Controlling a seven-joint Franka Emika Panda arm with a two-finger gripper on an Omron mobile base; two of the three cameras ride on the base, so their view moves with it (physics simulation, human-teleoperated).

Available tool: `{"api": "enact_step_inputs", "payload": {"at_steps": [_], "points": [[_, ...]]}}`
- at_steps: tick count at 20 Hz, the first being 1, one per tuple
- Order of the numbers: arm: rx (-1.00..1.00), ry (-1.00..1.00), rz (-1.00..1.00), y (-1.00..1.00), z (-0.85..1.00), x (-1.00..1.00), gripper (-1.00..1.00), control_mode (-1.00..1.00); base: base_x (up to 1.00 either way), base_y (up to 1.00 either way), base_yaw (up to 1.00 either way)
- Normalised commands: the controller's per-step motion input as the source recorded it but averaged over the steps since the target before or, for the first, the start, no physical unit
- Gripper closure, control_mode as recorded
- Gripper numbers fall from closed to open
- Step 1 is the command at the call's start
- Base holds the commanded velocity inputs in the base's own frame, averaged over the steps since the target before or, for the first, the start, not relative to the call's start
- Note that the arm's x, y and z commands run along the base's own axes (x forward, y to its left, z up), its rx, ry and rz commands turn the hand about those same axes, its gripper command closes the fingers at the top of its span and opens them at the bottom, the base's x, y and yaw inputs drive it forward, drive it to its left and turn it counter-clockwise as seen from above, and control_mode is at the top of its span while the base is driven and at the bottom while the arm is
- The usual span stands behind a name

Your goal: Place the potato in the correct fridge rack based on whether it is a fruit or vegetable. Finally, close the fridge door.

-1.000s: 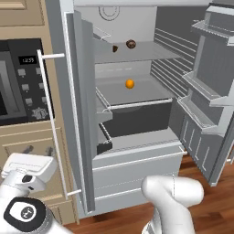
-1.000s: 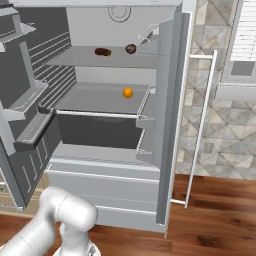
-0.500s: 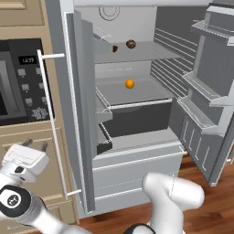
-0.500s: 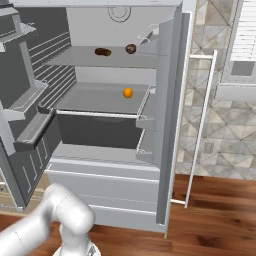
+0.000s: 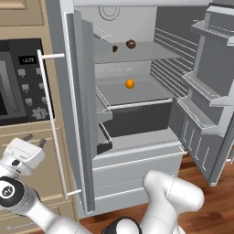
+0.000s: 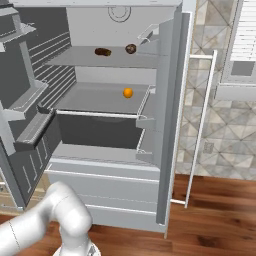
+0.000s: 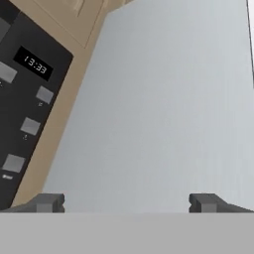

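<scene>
Wooden flooring point(image 6: 220, 210) and tan cabinetry frame one open grey fridge point(image 5: 137, 151), where the small dull-brown oval potato point(image 5: 130, 44) lies on the upper pale grey flat fridge rack point(image 5: 155, 51), with one darker brown lump point(image 6: 103, 51) at its 9 o'clock in the right base view. One bright orange ball point(image 5: 130, 83) sits on the lower grey shelf point(image 5: 146, 93), at the potato's 6 o'clock. Outward at 8 o'clock, the white two-finger gripper point(image 5: 32, 139) hangs beside the grey left door point(image 5: 80, 114), jaws spread wide and empty, facing one black oven panel point(image 7: 25, 94).

occluded: darker brown lump half behind fridge door point(image 5: 82, 114) | cropped: door top
</scene>
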Motion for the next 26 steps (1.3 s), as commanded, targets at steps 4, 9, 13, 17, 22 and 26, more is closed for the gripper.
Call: {"api": "enact_step_inputs", "payload": {"at_steps": [4,9,13,17,22,26], "points": [[0.0,0.0,0.0,-0.05,0.0,0.1,-1.0,-1.0,0.0,0.0,0.0],[0.0,0.0,0.0,-0.03,0.0,0.18,-1.0,-1.0,0.0,0.0,0.0],[0.0,0.0,0.0,-0.14,0.0,0.11,-1.0,-1.0,0.0,0.0,0.0],[0.0,0.0,0.0,-0.25,0.0,0.0,-1.0,-1.0,0.0,0.0,0.0],[0.0,0.0,0.0,-0.31,0.0,0.0,-1.0,-1.0,0.0,0.0,0.0],[0.0,0.0,0.0,-0.38,0.0,0.0,-1.0,-1.0,0.0,0.0,0.0]]}}
